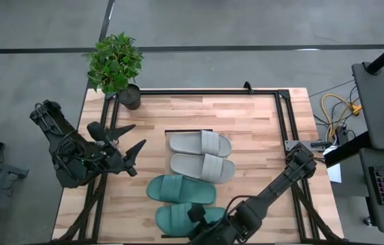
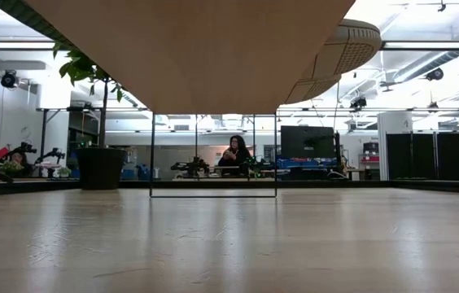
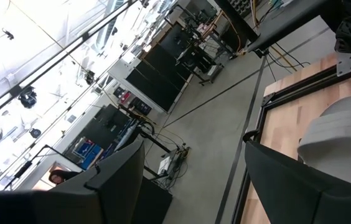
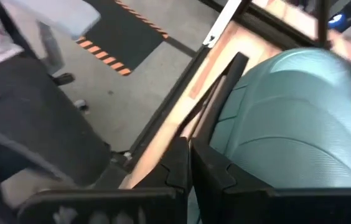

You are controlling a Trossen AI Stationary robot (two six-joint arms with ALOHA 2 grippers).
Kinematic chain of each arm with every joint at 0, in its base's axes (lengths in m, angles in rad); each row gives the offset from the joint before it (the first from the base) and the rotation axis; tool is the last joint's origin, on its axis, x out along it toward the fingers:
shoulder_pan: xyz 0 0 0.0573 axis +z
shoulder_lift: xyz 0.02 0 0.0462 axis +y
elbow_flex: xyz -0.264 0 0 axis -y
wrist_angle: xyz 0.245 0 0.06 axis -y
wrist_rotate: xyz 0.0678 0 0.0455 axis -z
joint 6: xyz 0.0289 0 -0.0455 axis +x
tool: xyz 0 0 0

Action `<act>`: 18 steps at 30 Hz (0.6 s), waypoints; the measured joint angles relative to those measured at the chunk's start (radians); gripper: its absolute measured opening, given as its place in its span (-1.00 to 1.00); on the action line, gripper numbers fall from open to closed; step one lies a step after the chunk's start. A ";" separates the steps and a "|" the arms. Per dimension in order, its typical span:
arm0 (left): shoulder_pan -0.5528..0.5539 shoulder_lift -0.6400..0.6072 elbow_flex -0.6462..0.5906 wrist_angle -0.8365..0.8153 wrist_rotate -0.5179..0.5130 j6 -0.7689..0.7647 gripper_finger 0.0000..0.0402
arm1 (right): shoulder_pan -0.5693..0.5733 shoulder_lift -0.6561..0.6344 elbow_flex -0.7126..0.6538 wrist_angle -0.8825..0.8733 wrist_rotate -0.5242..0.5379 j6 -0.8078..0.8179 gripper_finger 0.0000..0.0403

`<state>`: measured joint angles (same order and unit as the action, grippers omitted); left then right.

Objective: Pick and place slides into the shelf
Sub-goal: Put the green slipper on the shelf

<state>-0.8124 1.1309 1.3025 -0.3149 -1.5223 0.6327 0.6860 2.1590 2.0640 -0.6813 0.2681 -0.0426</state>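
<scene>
Four slides were seen laid out on a raised wooden shelf above the butcher-block tabletop [image 1: 260, 129] from the overhead camera: a light grey pair [image 1: 202, 155] lay side by side at the centre, and a teal-green pair [image 1: 182, 201] lay just beside them, toward the near edge. The right gripper [image 1: 202, 228] was positioned at the near edge of the table, over the nearer teal-green slide [image 1: 178, 218]; in its wrist view its two dark fingers [image 4: 203, 165] were pressed together with nothing between them, their tips set against the rim of that slide [image 4: 287, 124]. The left gripper [image 1: 125, 146] was held at the table's left side, near the grey pair but apart from it, its fingers [image 3: 287, 180] spread wide and empty, with a grey slide [image 3: 343, 127] visible beyond them. A potted plant [image 1: 117, 68] stood at the far left corner. At table height, a pale wood panel [image 2: 189, 49] was seen overhead, spanning the top of the view, with the underside of a grey slide [image 2: 331, 61] beside it. A seated person [image 2: 235, 152] was visible in the room behind the table.
</scene>
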 joint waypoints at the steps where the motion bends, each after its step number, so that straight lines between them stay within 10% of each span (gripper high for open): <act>1: 0.000 0.000 0.000 0.000 0.000 0.000 0.31 | -0.001 0.000 -0.001 0.001 -0.014 0.008 -0.96; 18: 0.000 0.000 0.000 0.000 0.000 0.000 0.31 | -0.009 0.000 0.020 0.099 -0.185 0.018 -0.96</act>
<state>-0.8120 1.1313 1.3022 -0.3149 -1.5219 0.6327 0.6773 2.1590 2.0841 -0.5820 0.0831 -0.0246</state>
